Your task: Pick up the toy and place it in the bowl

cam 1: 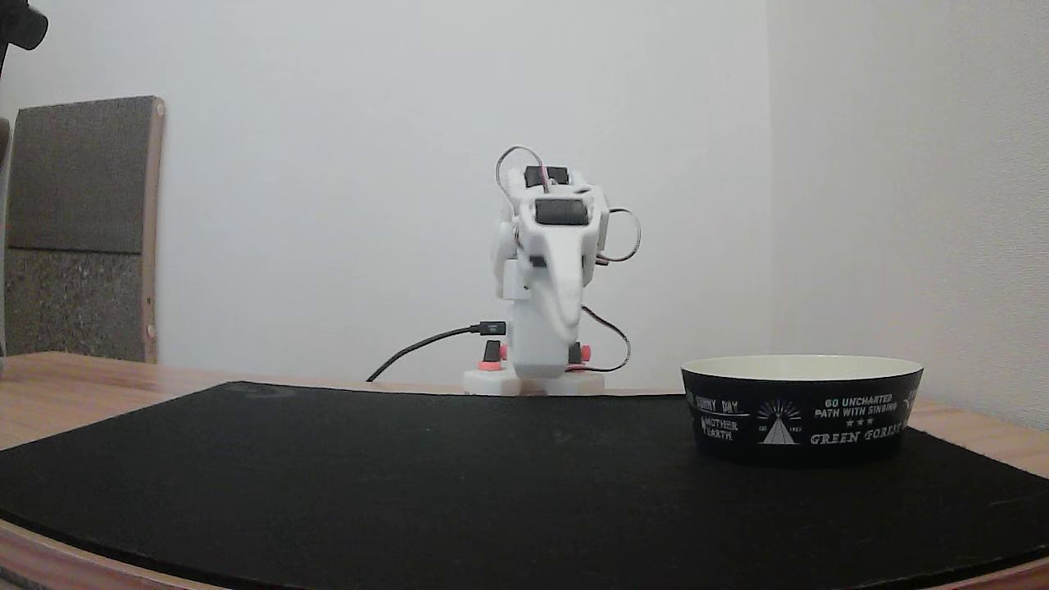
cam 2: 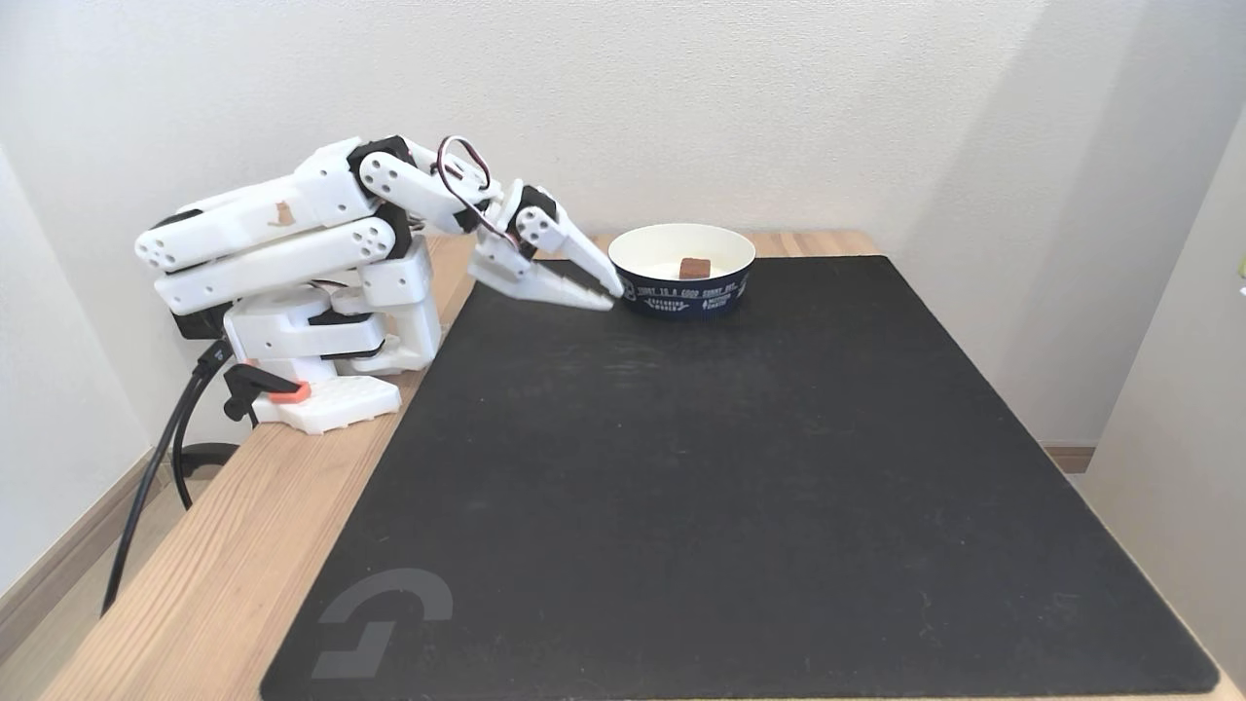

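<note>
My jaws (cam 2: 605,293) are pressed together with nothing between them, the two white fingers meeting at their tips. In a fixed view from above, the tips lie low over the black mat (cam 2: 740,487), just beside the outer wall of the bowl (cam 2: 725,292) on its left; I cannot tell whether they touch it. In a fixed view from table level, my jaws (cam 1: 567,332) point down in front of my own base, well apart from the bowl (cam 1: 803,414) at the right of that view.

The toy (cam 2: 693,268), a small brown block, lies inside the bowl on its cream floor, near the middle. From table level the bowl's black wall hides it.

The bowl stands upright on the mat's far edge, its white printed text and tree emblem facing the low camera.

My arm (cam 2: 292,219) is folded back over its base, the upper links lying nearly level. The base (cam 2: 331,399) stands on the bare wooden table (cam 2: 234,545), off the mat's left edge in the view from above, with a red-tipped clamp at its front. A black cable (cam 2: 156,467) runs from the base down over the table edge.

A dark padded panel (cam 1: 78,229) leans against the wall at the left of the table-level view. A grey logo (cam 2: 384,613) marks the mat's near corner. No object lies between my jaws and the bowl.
</note>
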{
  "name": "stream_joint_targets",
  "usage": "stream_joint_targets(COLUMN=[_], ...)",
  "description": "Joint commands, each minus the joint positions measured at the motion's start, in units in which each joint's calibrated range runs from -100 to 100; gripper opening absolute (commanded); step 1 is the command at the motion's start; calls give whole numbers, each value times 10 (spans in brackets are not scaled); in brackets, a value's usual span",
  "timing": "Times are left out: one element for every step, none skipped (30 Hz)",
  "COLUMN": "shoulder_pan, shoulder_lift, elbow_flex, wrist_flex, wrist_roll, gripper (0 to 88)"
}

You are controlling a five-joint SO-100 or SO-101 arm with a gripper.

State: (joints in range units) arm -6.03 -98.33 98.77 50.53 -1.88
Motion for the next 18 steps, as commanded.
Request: stream_joint_targets(shoulder_pan=[-1,0,2,5,3,3,4,4,3,3,3,3,3,3,3,3,3,3], shoulder_lift=[-6,-6,-6,-6,-6,-6,-6,-6,-6,-6,-6,-6,-6,-6,-6,-6,-6,-6], elbow_flex=[8,8,8,8,8,8,8,8,8,8,8,8,8,8,8,8,8,8], wrist_flex=[12,12,12,12,12,12,12,12,12,12,12,12,12,12,12,12,12,12], wrist_roll=[3,1,1,1,3,3,3,3,3,3,3,3,3,3,3,3,3,3], gripper=[62,61,62,62,62,58,58,58,58,58,58,58,58,58,58,58,58,58])
